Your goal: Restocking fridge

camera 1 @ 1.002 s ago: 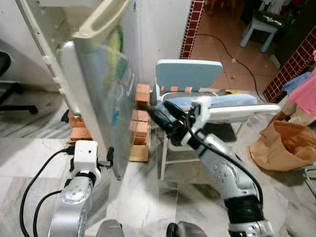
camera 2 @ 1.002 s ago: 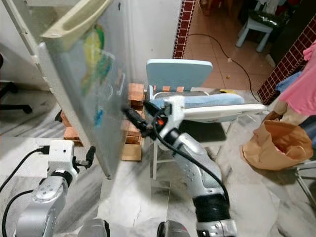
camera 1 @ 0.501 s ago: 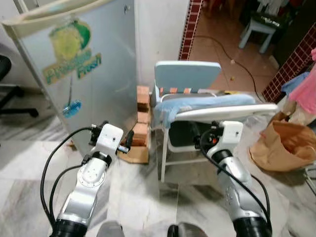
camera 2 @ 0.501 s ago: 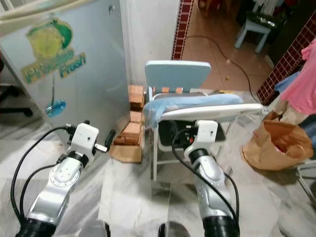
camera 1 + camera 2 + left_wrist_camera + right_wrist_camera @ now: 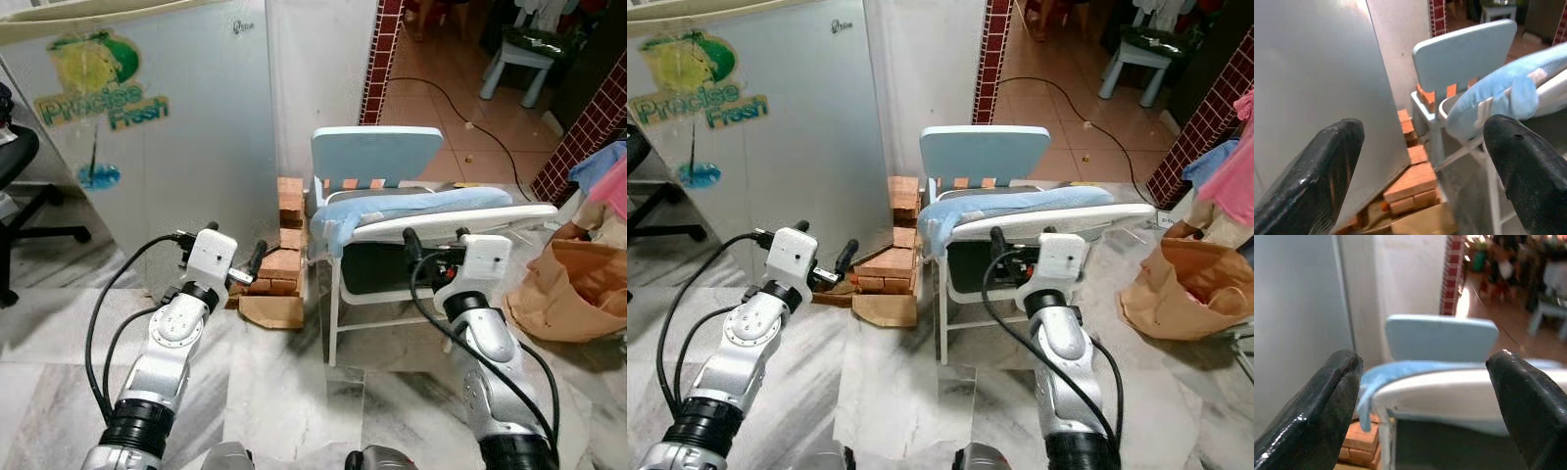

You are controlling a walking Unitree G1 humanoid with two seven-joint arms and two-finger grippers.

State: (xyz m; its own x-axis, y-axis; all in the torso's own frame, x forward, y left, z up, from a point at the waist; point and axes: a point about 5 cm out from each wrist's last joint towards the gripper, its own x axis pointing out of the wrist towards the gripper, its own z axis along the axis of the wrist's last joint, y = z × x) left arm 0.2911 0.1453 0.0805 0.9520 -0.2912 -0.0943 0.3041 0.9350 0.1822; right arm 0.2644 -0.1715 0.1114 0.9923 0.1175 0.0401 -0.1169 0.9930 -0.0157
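Now, from the left eye view, the fridge (image 5: 167, 117) stands ahead on the robot's left with its silver door closed, a green "Precise Fresh" sticker on it; the left gripper (image 5: 253, 264) hangs near the stacked bricks (image 5: 284, 255) at the fridge's corner, and the right gripper (image 5: 413, 245) sits just before the pale blue chair (image 5: 377, 162) draped with a blue towel (image 5: 411, 208). The right eye view shows the same scene, plus a brown paper bag (image 5: 1185, 289) on the floor to the right. Through the left wrist view, its two black fingers (image 5: 1327, 166) are spread wide, holding nothing. Likewise the right wrist view: fingers (image 5: 1322, 401) wide apart, empty. No goods are in hand, so this looks like a between-items pause or the finish; any next step calls for finding another item to fetch.
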